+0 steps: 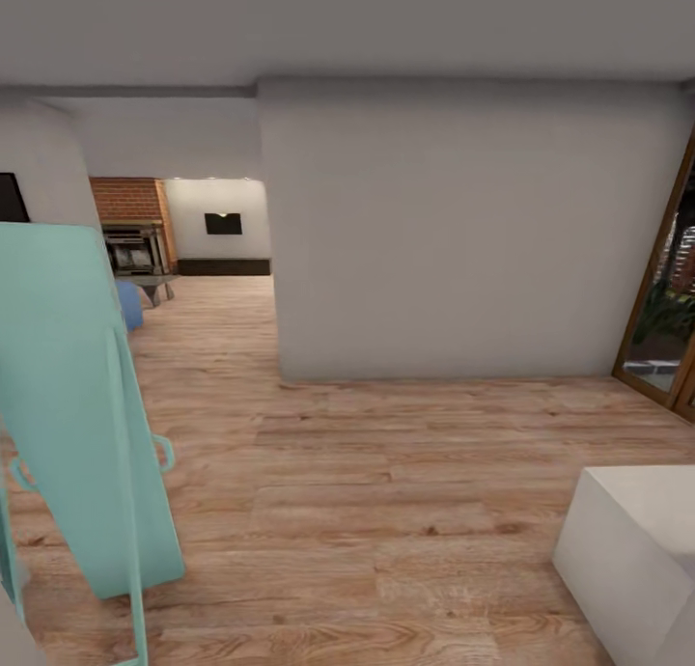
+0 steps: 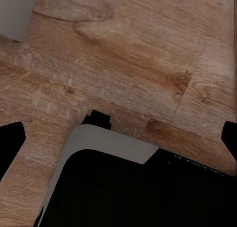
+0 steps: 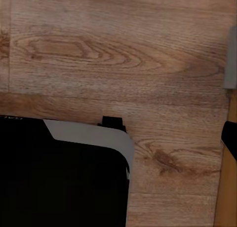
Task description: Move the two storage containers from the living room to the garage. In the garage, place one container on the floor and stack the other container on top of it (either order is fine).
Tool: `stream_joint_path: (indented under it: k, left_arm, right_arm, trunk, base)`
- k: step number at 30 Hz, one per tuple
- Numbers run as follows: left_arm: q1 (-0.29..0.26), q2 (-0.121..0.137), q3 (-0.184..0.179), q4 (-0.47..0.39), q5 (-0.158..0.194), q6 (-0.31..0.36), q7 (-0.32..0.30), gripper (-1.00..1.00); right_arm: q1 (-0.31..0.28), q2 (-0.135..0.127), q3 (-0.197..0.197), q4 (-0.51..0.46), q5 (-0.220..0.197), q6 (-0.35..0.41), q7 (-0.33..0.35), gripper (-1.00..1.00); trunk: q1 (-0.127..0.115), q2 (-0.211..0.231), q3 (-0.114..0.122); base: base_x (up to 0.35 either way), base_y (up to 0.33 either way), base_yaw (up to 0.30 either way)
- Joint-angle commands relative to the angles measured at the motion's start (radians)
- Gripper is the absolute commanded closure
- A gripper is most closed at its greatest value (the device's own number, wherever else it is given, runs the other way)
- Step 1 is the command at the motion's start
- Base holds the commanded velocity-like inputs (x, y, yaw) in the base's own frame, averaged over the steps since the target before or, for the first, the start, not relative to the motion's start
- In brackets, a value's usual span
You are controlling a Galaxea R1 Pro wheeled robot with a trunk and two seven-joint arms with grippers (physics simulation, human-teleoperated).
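Observation:
The two storage containers are out of view, and so is the garage. Far down the passage the living room (image 1: 183, 236) shows with its red brick fireplace (image 1: 130, 224) and a small black screen on the white back wall. In the left wrist view my left gripper (image 2: 118, 138) is open, its black fingertips (image 2: 11, 138) at opposite edges of the picture with only wood floor and my base between them. My right gripper (image 3: 118, 138) hangs over the floor too, one fingertip (image 3: 230, 138) showing far out at the edge, nothing held.
A white wall block (image 1: 463, 232) stands straight ahead, with the passage opening to its left. A tall teal leaning panel (image 1: 72, 405) is close on the left. A white box (image 1: 632, 550) sits low right, and a wood-framed glass door (image 1: 666, 299) is at far right. My black base (image 2: 138, 192) is underneath.

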Motion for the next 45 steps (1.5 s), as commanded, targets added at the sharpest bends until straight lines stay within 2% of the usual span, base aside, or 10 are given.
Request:
stream_joint_path:
  k: [1, 42, 45]
  left_arm:
    - [-0.001, 0.0, -0.008, -0.001, 0.008, 0.001, 0.003, -1.0]
    - [-0.001, -0.002, -0.008, 0.0, 0.008, -0.001, 0.003, -1.0]
    - [-0.001, -0.002, -0.008, 0.0, 0.008, -0.001, 0.003, -1.0]
  right_arm:
    - [-0.001, 0.0, 0.009, 0.003, -0.01, -0.006, 0.0, -1.0]
    - [-0.001, 0.0, 0.009, 0.003, -0.01, -0.006, 0.0, -1.0]
    - [-0.001, 0.002, 0.005, 0.003, -0.021, -0.005, -0.002, -1.0]
  trunk:
    - [0.001, -0.001, -0.001]
    - [0.001, -0.001, -0.001]
    - [0.001, -0.001, -0.001]
  base:
    - [0.322, 0.0, 0.0]
    - [0.322, 0.0, 0.0]
    - [0.322, 0.0, 0.0]
